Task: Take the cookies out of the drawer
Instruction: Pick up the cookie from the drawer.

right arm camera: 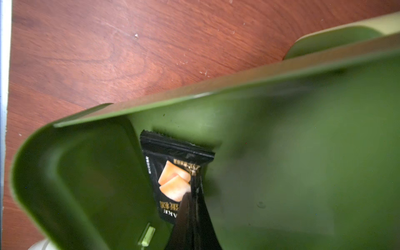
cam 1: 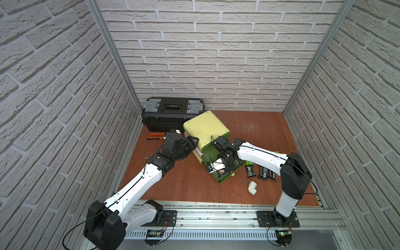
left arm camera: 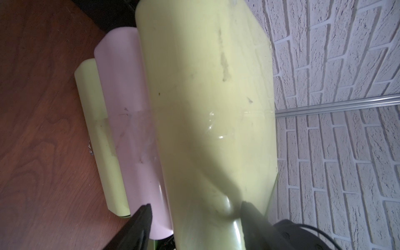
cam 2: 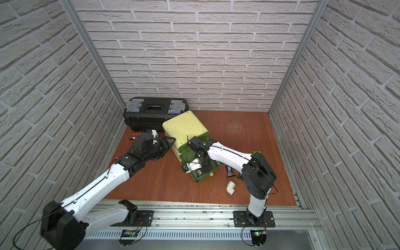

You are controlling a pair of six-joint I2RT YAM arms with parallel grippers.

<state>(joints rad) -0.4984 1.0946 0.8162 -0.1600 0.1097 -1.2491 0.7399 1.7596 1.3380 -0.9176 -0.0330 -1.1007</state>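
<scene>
1. Evidently the step in hand was a pick: the right fingers (right arm camera: 193, 191) were pinched shut on one edge of a black cookie packet (right arm camera: 171, 173). It lay just ahead of them on the floor of the open green drawer (right arm camera: 86, 177), against its wall.
2. The left fingers (left arm camera: 197, 206) stood wide, one on either side of the pale yellow cabinet (left arm camera: 205, 97). Whether they pressed it was unclear.
3. Other packets (cam 1: 263, 173) lay out on the desk (cam 1: 190, 186), well apart from both pairs of fingers.
4. The next move probably called for a straight lift over the drawer's wall, gently, since only an edge was pinched.
</scene>
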